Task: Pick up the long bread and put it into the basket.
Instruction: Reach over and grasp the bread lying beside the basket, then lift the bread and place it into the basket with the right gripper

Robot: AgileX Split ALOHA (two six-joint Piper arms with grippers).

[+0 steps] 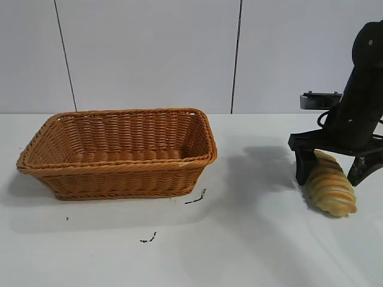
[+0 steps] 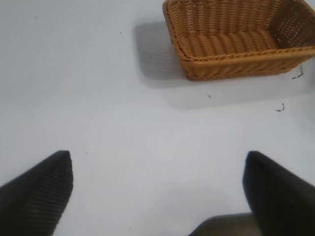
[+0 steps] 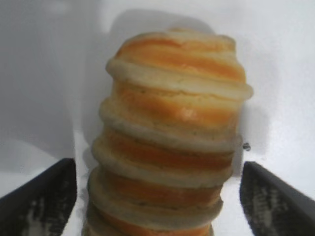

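The long bread (image 1: pixel 331 186), golden-tan with orange and pale ridges, lies on the white table at the right. It fills the right wrist view (image 3: pixel 170 142). My right gripper (image 1: pixel 333 171) is open and straddles the loaf's middle, one finger on each side, with gaps to the bread. The orange-brown wicker basket (image 1: pixel 36 156) stands empty at the left centre, and shows in the left wrist view (image 2: pixel 183 56). My left gripper (image 2: pixel 158 169) is open and empty above bare table, away from the basket; it is out of the exterior view.
Small dark marks lie on the table in front of the basket (image 1: pixel 196 198) (image 1: pixel 148 238). White table stretches between the basket and the bread. A white panelled wall stands behind.
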